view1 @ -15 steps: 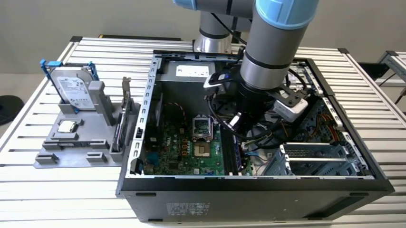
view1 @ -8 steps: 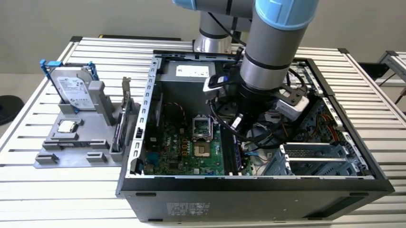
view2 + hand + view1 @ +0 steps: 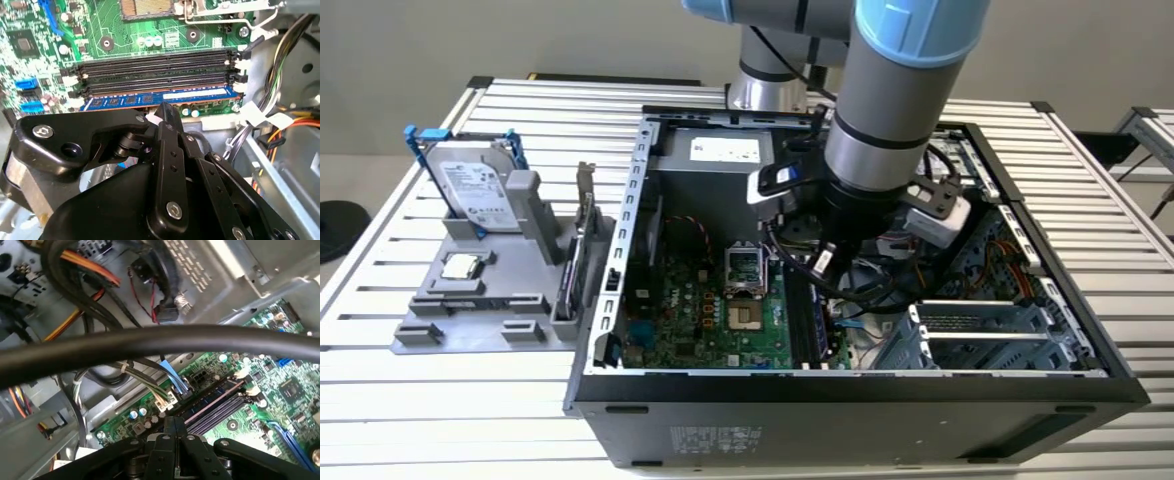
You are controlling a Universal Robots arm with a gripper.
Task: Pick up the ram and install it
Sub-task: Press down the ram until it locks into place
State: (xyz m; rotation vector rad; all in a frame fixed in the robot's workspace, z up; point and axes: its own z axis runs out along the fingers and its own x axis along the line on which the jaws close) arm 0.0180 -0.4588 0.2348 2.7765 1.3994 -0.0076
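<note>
The ram (image 3: 125,100) is a long blue stick with a white label. It stands in the motherboard slot closest to the case's edge, next to the empty black slots (image 3: 155,65). My gripper (image 3: 162,109) is low inside the open computer case (image 3: 854,385), fingers shut together, with the tips against the ram's edge near its middle. In the first wrist view the shut fingertips (image 3: 168,426) point at the near end of the slots (image 3: 220,402). In the exterior view the gripper (image 3: 823,283) hangs over the slot row to the exterior view's right of the processor socket (image 3: 740,265).
Orange and black cable bundles (image 3: 290,125) run close beside the slots. A thick black cable (image 3: 150,342) crosses in front of the first wrist camera. Outside the case, a grey stand (image 3: 480,300) holds a hard drive (image 3: 474,185) and a processor chip (image 3: 460,266).
</note>
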